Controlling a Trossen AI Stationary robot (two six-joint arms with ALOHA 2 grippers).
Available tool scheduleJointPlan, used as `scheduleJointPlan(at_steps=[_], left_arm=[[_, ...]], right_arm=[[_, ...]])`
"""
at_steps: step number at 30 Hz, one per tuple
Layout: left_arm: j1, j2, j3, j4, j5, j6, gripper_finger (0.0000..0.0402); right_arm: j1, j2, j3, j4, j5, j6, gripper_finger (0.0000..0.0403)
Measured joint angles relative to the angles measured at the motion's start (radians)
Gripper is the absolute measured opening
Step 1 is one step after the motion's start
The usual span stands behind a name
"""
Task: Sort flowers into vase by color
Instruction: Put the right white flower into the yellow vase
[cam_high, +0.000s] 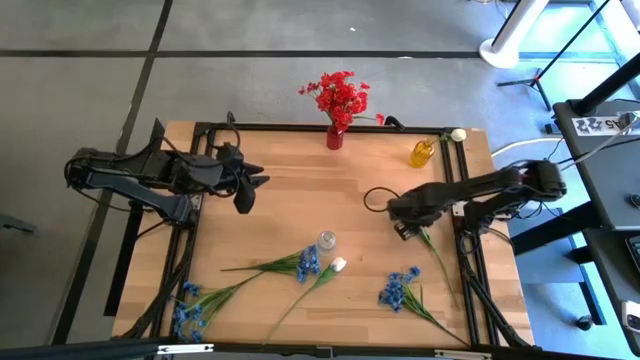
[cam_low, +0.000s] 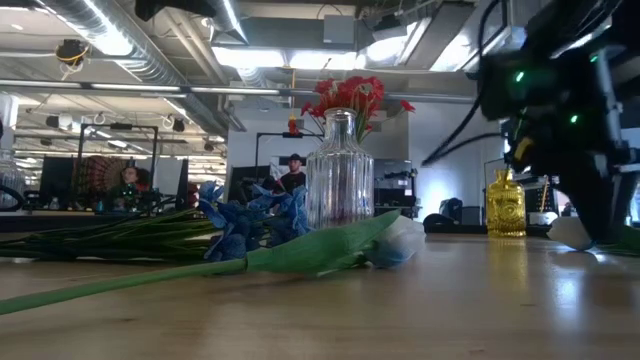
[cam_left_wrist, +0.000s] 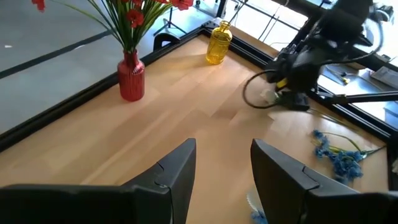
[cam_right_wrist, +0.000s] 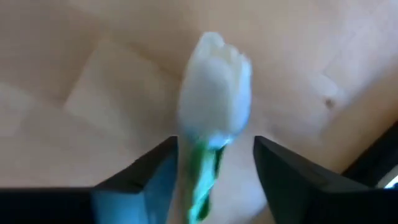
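Right now the right gripper (cam_right_wrist: 214, 168) straddles a white flower (cam_right_wrist: 216, 90) on the table's right side, fingers apart on either side of the green stem just below the bud — not yet pinching it. Its stem trails toward the near right edge, so the right arm is plainly nearer; the left gripper (cam_left_wrist: 222, 163) hovers open, far left.

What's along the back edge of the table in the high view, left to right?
Red vase holding the red flowers → yellow vase holding a white flower.
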Motion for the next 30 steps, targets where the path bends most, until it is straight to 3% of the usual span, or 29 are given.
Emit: scheduleJointPlan(at_steps=[4, 11, 14, 18, 21, 25, 30], left_arm=[[-0.013, 0.000, 0.000, 0.000, 0.004, -0.014, 0.0149], [-0.039, 0.000, 0.000, 0.006, 0.004, -0.026, 0.0149], [-0.039, 0.000, 0.000, 0.007, 0.003, -0.031, 0.0149], [-0.039, 0.000, 0.000, 0.018, -0.018, -0.024, 0.0149], [-0.038, 0.000, 0.000, 0.053, -0.028, 0.007, 0.0149], [-0.038, 0.000, 0.000, 0.108, -0.056, 0.042, 0.0149], [-0.038, 0.000, 0.000, 0.157, -0.080, 0.078, 0.0149]], right_arm=[[-0.068, 0.042, -0.027, 0.040, -0.030, -0.103, 0.0141], [-0.107, 0.029, -0.069, 0.104, -0.082, -0.148, 0.0019], [-0.105, -0.010, -0.014, 0.047, -0.042, -0.163, 0.0014], [-0.107, -0.128, 0.161, 0.017, 0.040, -0.193, 0.0020], [-0.108, -0.212, 0.324, 0.015, 0.143, -0.261, 0.0008], [-0.143, -0.315, 0.542, -0.012, 0.412, -0.409, 0.0014], [-0.209, -0.382, 0.707, 0.204, 0.702, -0.760, 0.0008]])
